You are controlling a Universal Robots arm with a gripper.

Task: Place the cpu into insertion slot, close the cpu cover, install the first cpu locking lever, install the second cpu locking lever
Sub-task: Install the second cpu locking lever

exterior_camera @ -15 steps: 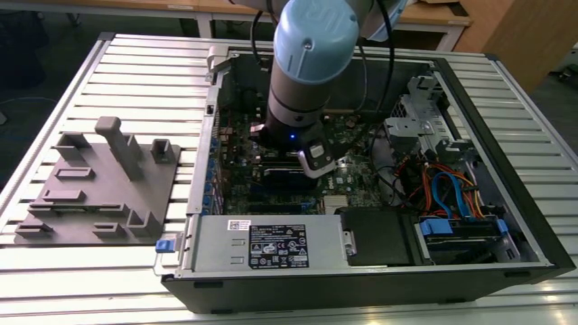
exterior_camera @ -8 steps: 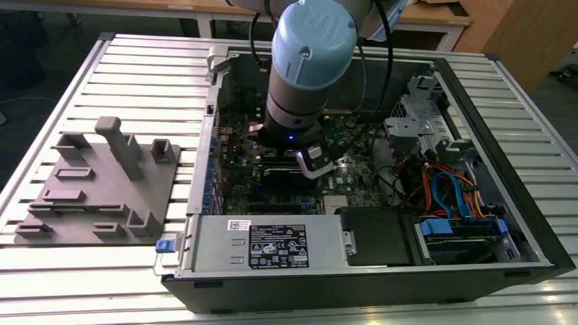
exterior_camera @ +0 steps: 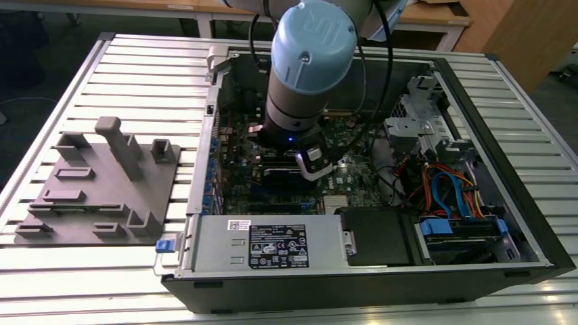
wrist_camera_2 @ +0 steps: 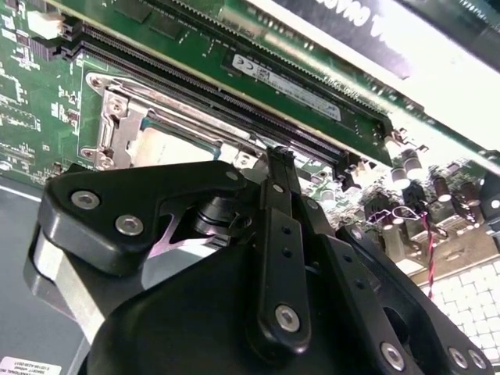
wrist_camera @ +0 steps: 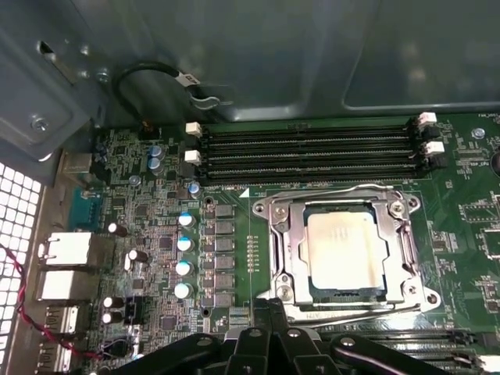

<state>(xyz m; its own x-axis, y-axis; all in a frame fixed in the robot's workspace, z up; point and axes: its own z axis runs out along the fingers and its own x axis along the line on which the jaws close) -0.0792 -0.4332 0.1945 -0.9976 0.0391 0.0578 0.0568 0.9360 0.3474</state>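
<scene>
The cpu [wrist_camera: 346, 254], a pale silver-beige square, lies in the insertion slot [wrist_camera: 269, 293] on the green motherboard. The cpu cover [wrist_camera: 286, 242], a silver frame, lies flat around the chip's top. A thin lever wire [wrist_camera: 328, 189] runs along the socket's side next to the memory slots. My gripper [wrist_camera: 271, 303] stands shut at the socket's opposite edge, its tips together and nothing visible between them. In the second wrist view the gripper [wrist_camera_2: 280, 156] points at the socket's corner, with the cpu [wrist_camera_2: 176, 148] and cover [wrist_camera_2: 117, 117] beside it. In the exterior view the gripper [exterior_camera: 312, 166] hangs inside the open computer case.
Long black memory slots [wrist_camera: 308, 148] run beside the socket. The case holds a power supply [exterior_camera: 262, 247], a drive cage [exterior_camera: 424, 112] and blue and orange cables [exterior_camera: 447, 189]. A grey fixture plate [exterior_camera: 99, 183] lies on the slatted table at the exterior view's left.
</scene>
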